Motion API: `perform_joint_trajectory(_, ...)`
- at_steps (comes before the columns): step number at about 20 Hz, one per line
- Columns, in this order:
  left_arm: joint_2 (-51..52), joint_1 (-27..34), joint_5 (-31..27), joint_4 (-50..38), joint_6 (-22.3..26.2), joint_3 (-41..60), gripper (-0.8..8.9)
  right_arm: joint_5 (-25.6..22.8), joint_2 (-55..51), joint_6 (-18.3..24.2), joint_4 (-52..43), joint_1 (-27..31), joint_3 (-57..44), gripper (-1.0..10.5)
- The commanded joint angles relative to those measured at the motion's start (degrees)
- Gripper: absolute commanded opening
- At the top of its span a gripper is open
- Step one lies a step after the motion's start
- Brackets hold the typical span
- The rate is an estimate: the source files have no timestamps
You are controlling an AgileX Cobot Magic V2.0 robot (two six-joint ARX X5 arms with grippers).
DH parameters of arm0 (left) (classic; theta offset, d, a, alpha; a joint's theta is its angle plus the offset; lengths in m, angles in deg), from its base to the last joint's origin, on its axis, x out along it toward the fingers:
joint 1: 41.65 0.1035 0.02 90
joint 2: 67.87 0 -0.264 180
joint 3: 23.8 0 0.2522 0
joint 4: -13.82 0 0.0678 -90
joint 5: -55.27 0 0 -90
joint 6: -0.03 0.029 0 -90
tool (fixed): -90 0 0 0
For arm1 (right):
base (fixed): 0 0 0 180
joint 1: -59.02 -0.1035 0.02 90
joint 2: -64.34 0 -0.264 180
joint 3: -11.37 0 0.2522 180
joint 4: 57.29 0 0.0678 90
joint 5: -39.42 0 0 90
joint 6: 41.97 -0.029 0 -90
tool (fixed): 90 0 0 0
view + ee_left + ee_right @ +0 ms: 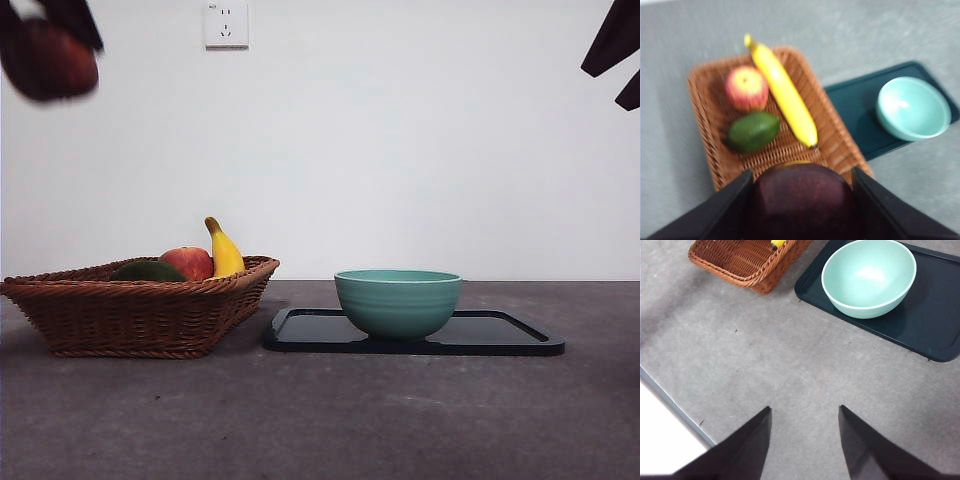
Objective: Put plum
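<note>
Sitting clamped between the left gripper [802,210] jaws, plum [801,200] above basket [705,100].

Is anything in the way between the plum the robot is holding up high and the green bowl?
Nothing visible is. The left gripper holds the plum high above the basket. The bowl sits empty on the tray beside the basket, open from above. The right gripper waits elsewhere, off to the side.

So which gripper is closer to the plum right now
Left. The left gripper is shut on the plum, high above the basket; the right gripper hangs open over bare table, far away.
</note>
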Motion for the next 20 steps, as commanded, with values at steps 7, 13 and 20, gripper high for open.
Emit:
perform_joint_trajectory(7,-9.6,-0.3,0.1,-25.4,-1.6,14.6,1.74,0.0,0.2,0.5,-0.4,-0.3,0.3,2.1)
perform_joint_trajectory(13,-21.5,-2.0,-0.4,-33.9,-1.6,14.6,1.74,0.0,0.2,0.4,-0.3,-0.3,0.3,2.1)
perform_joint_trajectory(20,-25.6,-2.5,-0.5,-37.0,-1.5,14.6,1.87,0.0,0.3,0.4,-0.4,-0.3,0.3,2.1)
